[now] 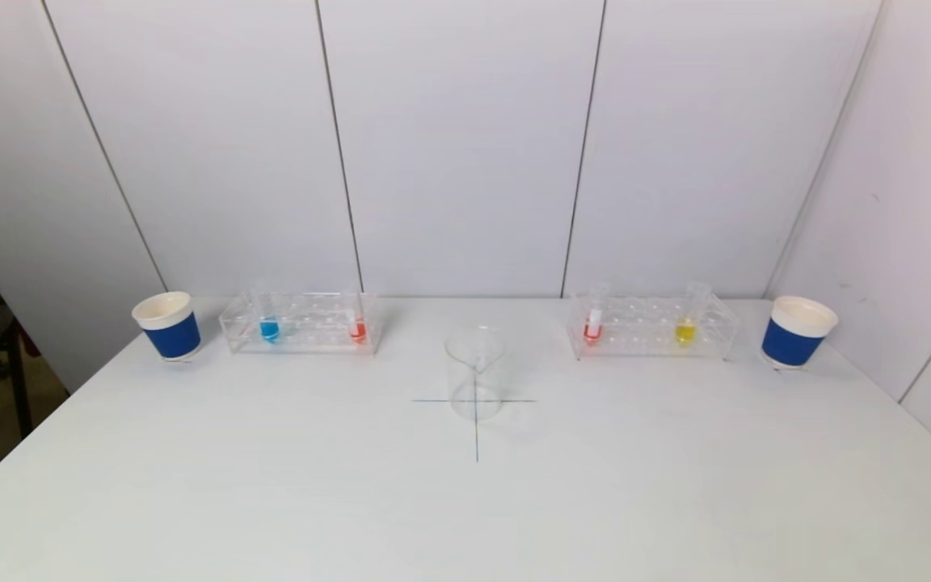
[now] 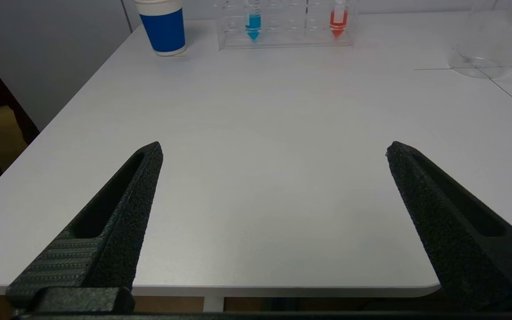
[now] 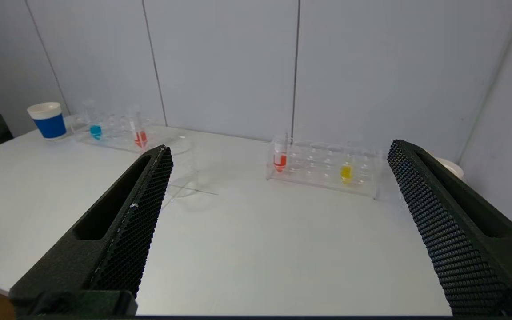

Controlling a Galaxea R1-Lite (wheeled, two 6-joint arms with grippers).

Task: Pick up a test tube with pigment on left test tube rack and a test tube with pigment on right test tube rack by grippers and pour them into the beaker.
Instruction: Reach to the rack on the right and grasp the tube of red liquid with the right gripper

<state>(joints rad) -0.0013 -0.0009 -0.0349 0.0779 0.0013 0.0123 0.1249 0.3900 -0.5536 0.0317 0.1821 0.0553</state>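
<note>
Clearly, nothing is picked up yet, and every tube stands upright in its rack at the far edge of the table (image 1: 271, 501). Going from left to right, there is first a blue paper cup (image 1: 167, 326), then the left test tube rack (image 1: 301, 323) with a blue-pigment tube (image 1: 268, 325) and a red-pigment tube (image 1: 357, 325), then the empty glass beaker (image 1: 475, 373) on a drawn cross in the middle, then the right test tube rack (image 1: 651, 326) with a red-pigment tube (image 1: 592, 325) and a yellow-pigment tube (image 1: 684, 326), and last a second blue cup (image 1: 797, 332). The left gripper (image 2: 274, 149) hangs over the near edge of the table with its jaws spread wide and empty; its rack lies far ahead of it. The right gripper (image 3: 280, 149) is also spread and empty, and its rack is ahead between the jaws. Each arm is nearer to its own rack, so I judge that each must go forward and meet a vertical tube from the side.
</note>
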